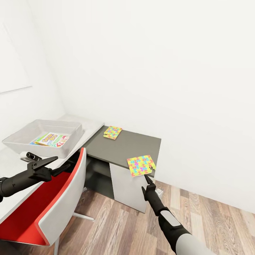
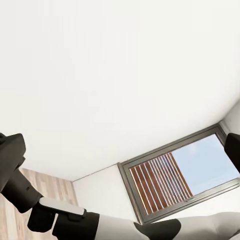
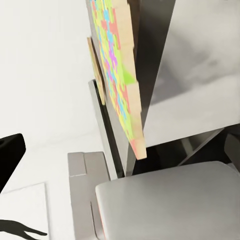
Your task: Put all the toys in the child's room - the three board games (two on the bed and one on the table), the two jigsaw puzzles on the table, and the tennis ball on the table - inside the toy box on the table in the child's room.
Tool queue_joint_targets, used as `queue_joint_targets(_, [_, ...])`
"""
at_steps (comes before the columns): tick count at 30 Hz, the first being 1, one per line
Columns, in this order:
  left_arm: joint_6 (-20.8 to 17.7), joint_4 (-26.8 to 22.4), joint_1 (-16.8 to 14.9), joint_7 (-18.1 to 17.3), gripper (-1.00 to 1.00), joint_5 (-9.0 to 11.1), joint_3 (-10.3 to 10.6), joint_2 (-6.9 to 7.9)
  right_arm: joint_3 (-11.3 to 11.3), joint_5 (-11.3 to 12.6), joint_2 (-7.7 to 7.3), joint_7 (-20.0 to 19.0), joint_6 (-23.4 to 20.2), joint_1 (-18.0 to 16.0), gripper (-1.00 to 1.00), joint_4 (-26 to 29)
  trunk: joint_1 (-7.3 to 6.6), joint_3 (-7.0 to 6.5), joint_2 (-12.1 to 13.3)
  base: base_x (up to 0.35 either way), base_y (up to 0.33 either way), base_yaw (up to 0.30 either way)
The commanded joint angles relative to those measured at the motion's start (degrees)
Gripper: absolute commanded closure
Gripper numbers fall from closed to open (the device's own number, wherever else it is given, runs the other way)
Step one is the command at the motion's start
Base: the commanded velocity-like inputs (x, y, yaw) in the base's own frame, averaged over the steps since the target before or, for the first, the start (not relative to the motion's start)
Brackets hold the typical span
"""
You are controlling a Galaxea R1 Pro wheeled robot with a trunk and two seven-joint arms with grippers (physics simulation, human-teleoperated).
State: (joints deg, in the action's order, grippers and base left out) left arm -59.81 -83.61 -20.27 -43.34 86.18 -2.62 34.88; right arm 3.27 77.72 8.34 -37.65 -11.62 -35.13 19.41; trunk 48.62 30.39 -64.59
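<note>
The toy box (image 1: 72, 140) stands on the pale table (image 1: 9, 166) at the left, with a Skip-Bo board game (image 1: 49, 139) lying inside. One jigsaw puzzle (image 1: 112, 132) lies flat at the back of the dark cabinet top (image 1: 124, 145). The other jigsaw puzzle (image 1: 141, 165) overhangs the cabinet's front corner. My right gripper (image 1: 146, 177) is just below that overhanging edge. In the right wrist view the puzzle (image 3: 117, 75) is seen edge-on ahead of the open right gripper (image 3: 125, 145), its fingers (image 3: 10, 160) wide apart. My left gripper (image 1: 63, 163) hovers open and empty beside the toy box.
A red chair with a white shell (image 1: 60, 198) stands between my arms, tucked against the table. A light grey door panel (image 1: 125, 186) fronts the cabinet above wood-plank floor (image 1: 212, 216). The left wrist view shows white wall and a dark-framed window (image 2: 170, 175).
</note>
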Motion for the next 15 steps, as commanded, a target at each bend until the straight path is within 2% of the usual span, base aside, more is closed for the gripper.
queue_joint_targets(1, [-0.19,0.02,-0.04,-0.25,-1.00,-0.14,-0.01,0.01,0.33,0.33,0.03,-0.15,-0.59,-0.04,-1.00,-0.02,0.00,0.05,-0.03,0.000,0.000,0.000])
queue_joint_targets(15, [-0.19,0.02,-0.04,-0.25,-1.00,-0.19,-0.02,0.02,0.40,0.33,-0.05,-0.15,-0.59,-0.06,-1.00,0.01,0.00,0.05,-0.03,0.009,0.046,0.000])
